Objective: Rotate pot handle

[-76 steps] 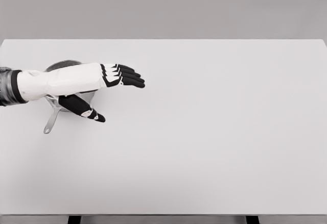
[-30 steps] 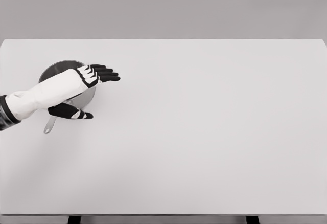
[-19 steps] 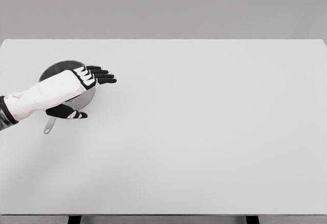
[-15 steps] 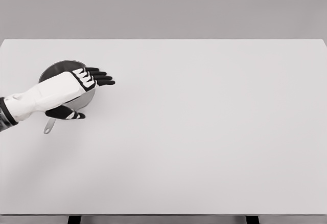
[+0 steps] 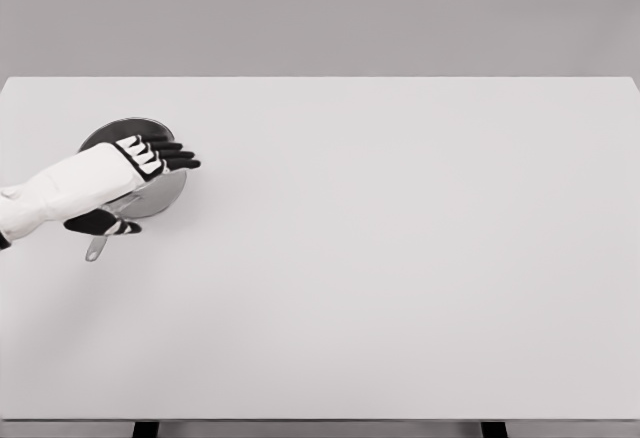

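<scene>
Desk [image 5: 400,278]: one, white, rectangular top, spanning nearly the full view; two dark legs [image 5: 146,429] (tops only) at bottom edge. Backdrop: plain grey wall [image 5: 320,13].

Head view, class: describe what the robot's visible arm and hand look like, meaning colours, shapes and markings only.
The left arm is a smooth white tapering shell. The left hand has a white back, black fingers with white segments edged in black at the knuckles, and a black thumb with small white patches. No cables show.

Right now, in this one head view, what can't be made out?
- Pot: most of the bowl is covered by the left hand.
- Pot handle: its root is hidden under the thumb; contact unclear.
- Left arm: cut off by the left edge.
- Right arm: out of view.
</scene>
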`<act>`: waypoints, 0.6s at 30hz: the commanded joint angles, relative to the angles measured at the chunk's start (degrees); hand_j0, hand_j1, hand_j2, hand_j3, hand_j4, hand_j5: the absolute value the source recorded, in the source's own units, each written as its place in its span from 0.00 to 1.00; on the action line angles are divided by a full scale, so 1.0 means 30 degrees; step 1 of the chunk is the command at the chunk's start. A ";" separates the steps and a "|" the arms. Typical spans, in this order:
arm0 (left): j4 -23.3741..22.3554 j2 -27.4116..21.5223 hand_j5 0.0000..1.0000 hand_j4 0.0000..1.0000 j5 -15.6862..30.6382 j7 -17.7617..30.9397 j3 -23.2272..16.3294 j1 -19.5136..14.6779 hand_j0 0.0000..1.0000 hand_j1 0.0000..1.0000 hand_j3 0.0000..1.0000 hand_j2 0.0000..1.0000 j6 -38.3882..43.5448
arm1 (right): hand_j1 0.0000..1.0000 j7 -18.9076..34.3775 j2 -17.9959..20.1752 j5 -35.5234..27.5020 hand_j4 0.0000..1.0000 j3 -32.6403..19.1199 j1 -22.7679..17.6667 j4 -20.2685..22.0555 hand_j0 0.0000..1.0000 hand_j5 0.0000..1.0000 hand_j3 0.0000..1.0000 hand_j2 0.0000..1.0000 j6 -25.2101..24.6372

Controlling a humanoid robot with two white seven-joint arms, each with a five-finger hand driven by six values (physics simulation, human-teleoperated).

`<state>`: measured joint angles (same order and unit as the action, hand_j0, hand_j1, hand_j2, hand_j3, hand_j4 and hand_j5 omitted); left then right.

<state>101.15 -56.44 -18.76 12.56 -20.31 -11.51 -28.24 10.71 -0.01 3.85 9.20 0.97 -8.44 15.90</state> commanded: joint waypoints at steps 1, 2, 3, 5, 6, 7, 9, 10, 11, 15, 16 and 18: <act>0.0003 -0.0230 1.00 1.00 -0.0191 0.0002 0.0266 0.0029 1.00 1.00 1.00 1.00 0.0039 | 1.00 0.0005 0.0002 0.0004 1.00 -0.0020 0.0000 0.0001 1.00 1.00 1.00 1.00 0.0001; 0.0003 -0.0230 1.00 1.00 -0.0250 0.0002 0.0296 0.0059 1.00 1.00 1.00 1.00 0.0039 | 1.00 0.0005 0.0002 0.0004 1.00 0.0010 0.0000 0.0001 1.00 1.00 1.00 1.00 0.0001; 0.0003 -0.0230 1.00 1.00 -0.0280 0.0002 0.0354 0.0234 1.00 1.00 1.00 1.00 0.0039 | 1.00 0.0005 0.0002 0.0004 1.00 0.0009 0.0000 0.0001 1.00 1.00 1.00 1.00 0.0001; 0.0003 -0.0230 1.00 1.00 -0.0309 -0.0027 0.0384 0.0205 1.00 1.00 1.00 1.00 0.0039 | 1.00 0.0005 0.0002 0.0004 1.00 0.0010 0.0000 0.0001 1.00 1.00 1.00 1.00 0.0001; 0.0003 -0.0230 1.00 1.00 -0.0309 0.0002 0.0588 0.0234 1.00 1.00 1.00 1.00 0.0039 | 1.00 0.0005 0.0002 0.0004 1.00 0.0010 0.0000 0.0001 1.00 1.00 1.00 1.00 0.0001; 0.0003 -0.0230 1.00 1.00 -0.0309 -0.0027 0.0735 0.0293 1.00 1.00 1.00 1.00 0.0039 | 1.00 0.0005 0.0002 0.0004 1.00 0.0010 0.0000 0.0001 1.00 1.00 1.00 1.00 0.0001; 0.0003 -0.0201 1.00 1.00 -0.0631 0.0002 0.0735 0.0293 1.00 1.00 1.00 1.00 0.0303 | 1.00 0.0005 0.0002 0.0004 1.00 0.0009 0.0000 0.0001 1.00 1.00 1.00 1.00 0.0001; 0.0003 -0.0230 1.00 1.00 -0.0631 0.0002 0.0735 0.0293 1.00 1.00 1.00 1.00 0.0303 | 1.00 0.0005 0.0002 0.0004 1.00 0.0009 0.0000 0.0001 1.00 1.00 1.00 1.00 0.0001; 0.0003 -0.0230 1.00 1.00 -0.0631 0.0002 0.0735 0.0293 1.00 1.00 1.00 1.00 0.0303 | 1.00 0.0005 0.0002 0.0004 1.00 0.0009 0.0000 0.0001 1.00 1.00 1.00 1.00 0.0001; 0.0003 -0.0230 1.00 1.00 -0.0865 0.0119 0.0735 0.0469 1.00 1.00 1.00 1.00 0.0303 | 1.00 0.0005 0.0002 0.0004 1.00 -0.0020 0.0000 0.0001 1.00 1.00 1.00 1.00 0.0001; 0.0003 -0.0171 1.00 1.00 -0.0836 0.0119 0.0765 0.0469 1.00 1.00 1.00 1.00 0.0303 | 1.00 0.0005 0.0002 0.0004 1.00 -0.0020 0.0000 0.0001 1.00 1.00 1.00 1.00 0.0001; 0.0003 -0.0084 1.00 1.00 -0.0836 0.0119 0.0765 0.0557 1.00 1.00 1.00 1.00 0.0303 | 1.00 0.0005 0.0002 0.0004 1.00 0.0009 0.0000 0.0001 1.00 1.00 1.00 1.00 0.0001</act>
<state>101.15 -56.80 -21.51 12.89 -18.08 -9.76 -27.40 10.71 -0.01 3.85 9.20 0.97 -8.44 15.90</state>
